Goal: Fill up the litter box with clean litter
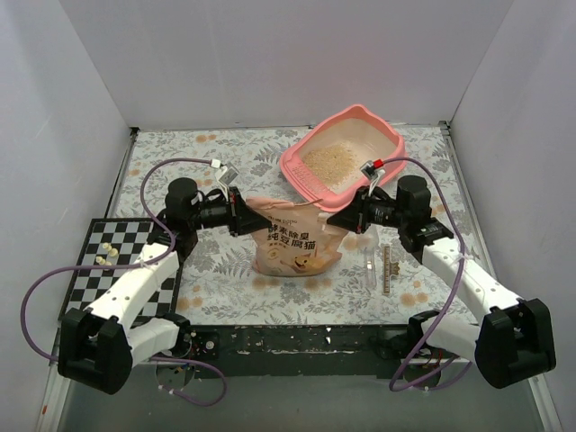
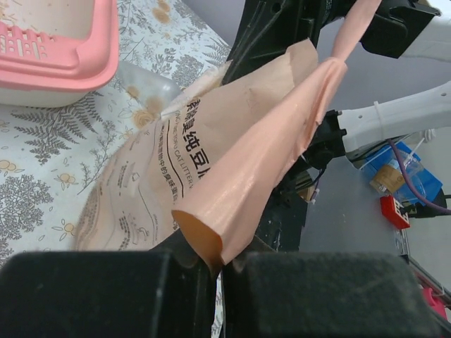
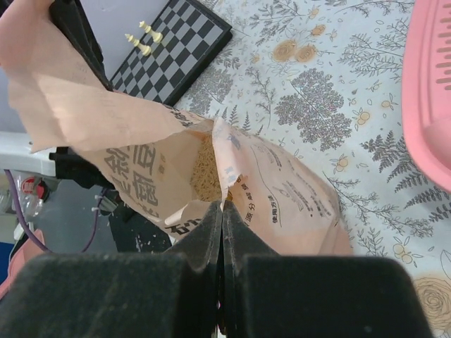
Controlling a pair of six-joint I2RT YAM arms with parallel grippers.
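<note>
Cloth [image 1: 225, 279] printed with ferns lies between white walls [image 1: 270, 63]; left fingers [image 2: 106, 296] and right fingers [image 3: 106, 296] pinch the bag [image 1: 292, 245].

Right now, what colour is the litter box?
Pink litter box, cream inside; clearest from the top camera.

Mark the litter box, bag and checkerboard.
litter box [image 1: 358, 112]: top view, far raised rim.
bag [image 1: 292, 245]: top view, printed front.
checkerboard [image 1: 90, 270]: top view, bare squares.
</note>
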